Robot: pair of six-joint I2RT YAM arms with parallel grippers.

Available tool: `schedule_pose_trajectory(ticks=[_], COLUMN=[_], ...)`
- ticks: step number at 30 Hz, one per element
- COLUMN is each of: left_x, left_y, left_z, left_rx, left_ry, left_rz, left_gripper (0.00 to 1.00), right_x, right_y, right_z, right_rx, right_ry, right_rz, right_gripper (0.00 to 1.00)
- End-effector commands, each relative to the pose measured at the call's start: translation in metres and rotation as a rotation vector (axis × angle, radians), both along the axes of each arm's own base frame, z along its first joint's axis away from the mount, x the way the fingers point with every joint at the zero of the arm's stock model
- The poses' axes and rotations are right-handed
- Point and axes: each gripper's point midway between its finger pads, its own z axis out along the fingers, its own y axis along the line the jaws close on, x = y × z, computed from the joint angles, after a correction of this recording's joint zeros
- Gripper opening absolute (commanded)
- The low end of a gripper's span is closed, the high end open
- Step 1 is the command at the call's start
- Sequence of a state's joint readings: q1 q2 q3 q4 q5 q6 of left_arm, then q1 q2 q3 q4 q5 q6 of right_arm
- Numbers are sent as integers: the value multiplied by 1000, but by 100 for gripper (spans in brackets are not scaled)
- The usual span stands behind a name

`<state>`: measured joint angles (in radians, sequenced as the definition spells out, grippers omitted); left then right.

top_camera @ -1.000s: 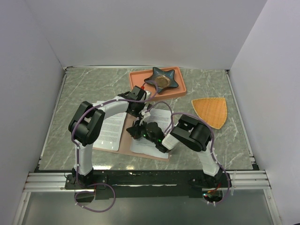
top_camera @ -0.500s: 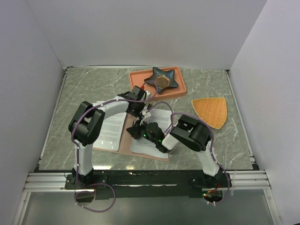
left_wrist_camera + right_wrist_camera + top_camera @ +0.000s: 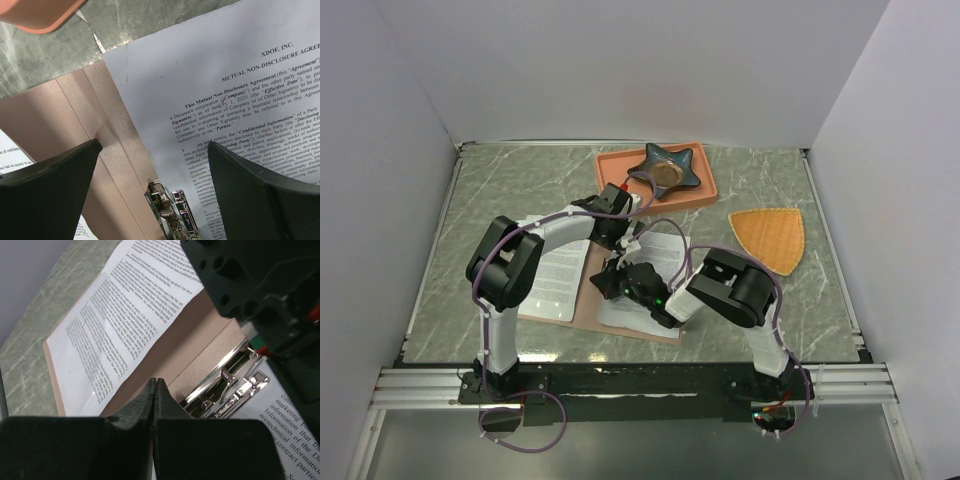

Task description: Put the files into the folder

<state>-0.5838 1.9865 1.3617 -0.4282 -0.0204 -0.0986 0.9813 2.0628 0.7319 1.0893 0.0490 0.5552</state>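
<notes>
Two printed sheets, the files (image 3: pixel 556 276), lie on the open folder (image 3: pixel 70 115) in the middle of the table (image 3: pixel 480 190), one on each flap, with the silver clip (image 3: pixel 167 207) on the bare spine between them; in the left wrist view the clip sits right at the inner edge of the right-hand sheet (image 3: pixel 225 100), and I cannot tell whether that edge is tucked under it. The left gripper (image 3: pixel 152 150) hangs over the spine with its jaws wide apart and nothing between them but air, the clip just below the gap. The right gripper (image 3: pixel 156 384) has its fingers pressed together on nothing, tips low beside the clip's raised wire lever (image 3: pixel 235 375). The step in hand looks like working the clip so the loose sheets can be fastened at the spine. To do it well, the shut right tips would serve best as a blunt pusher on the lever, pressing straight down so the thin card does not skid, while the left comes down square over the spine to steady it, taking care not to crease the paper edges or catch the other arm, which is very near
</notes>
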Motion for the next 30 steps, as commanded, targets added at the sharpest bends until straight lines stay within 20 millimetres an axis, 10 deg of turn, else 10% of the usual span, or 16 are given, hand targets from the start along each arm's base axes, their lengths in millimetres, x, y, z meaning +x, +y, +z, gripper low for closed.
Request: schedule_pose_trajectory(ticks=[1, 30], left_x=[-17, -17], left_y=[14, 17], left_z=[-18, -17], left_rx=[32, 30], left_ry=[80, 78], left_rz=[20, 26], left_gripper=[99, 99], right_x=[-76, -80], right_y=[-108, -130], right_z=[-147, -151], right_rx=[-594, -666], right_ry=[298, 382], right_rz=[46, -37], right_gripper=[0, 0])
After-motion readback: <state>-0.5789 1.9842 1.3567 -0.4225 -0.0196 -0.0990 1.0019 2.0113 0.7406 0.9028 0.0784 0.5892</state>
